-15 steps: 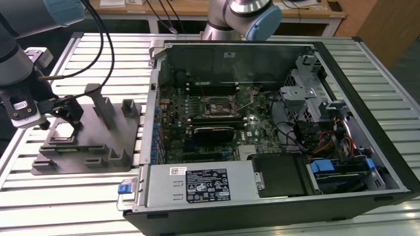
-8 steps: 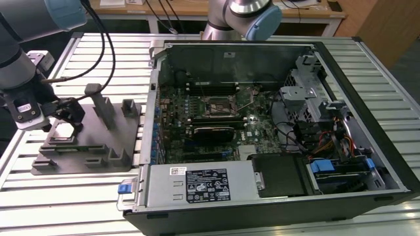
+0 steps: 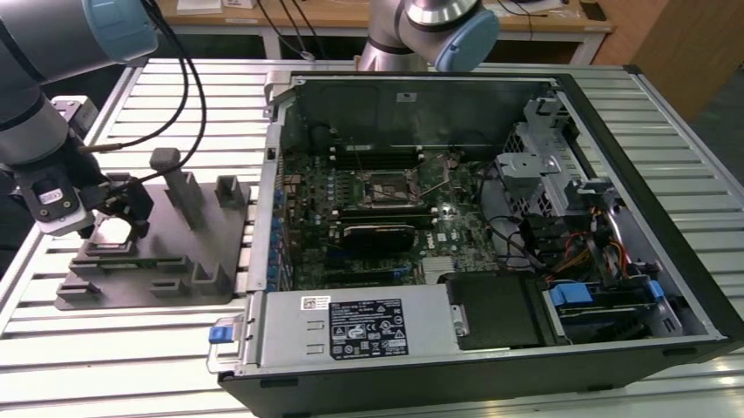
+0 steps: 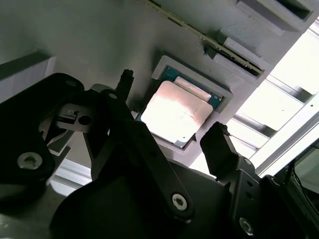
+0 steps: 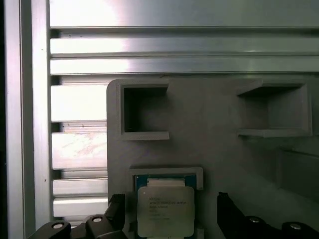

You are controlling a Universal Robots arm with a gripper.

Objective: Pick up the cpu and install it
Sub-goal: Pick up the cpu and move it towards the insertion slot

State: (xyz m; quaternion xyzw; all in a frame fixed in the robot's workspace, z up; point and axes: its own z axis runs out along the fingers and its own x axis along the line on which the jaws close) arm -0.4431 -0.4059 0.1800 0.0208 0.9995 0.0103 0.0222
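I have the gripper [image 5: 169, 198] wide open, holding nothing, straddling the cpu [image 5: 165, 211] seated in a recess of the grey holder [image 5: 214, 144]; light, stiff, fragile underneath, I judge, so best pinched by opposite edges.

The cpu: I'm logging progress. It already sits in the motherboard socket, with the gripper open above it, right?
No. The cpu lies in a recess of the grey holder, outside the computer case, not in the motherboard socket; the first wrist view shows it. The gripper is open above it.
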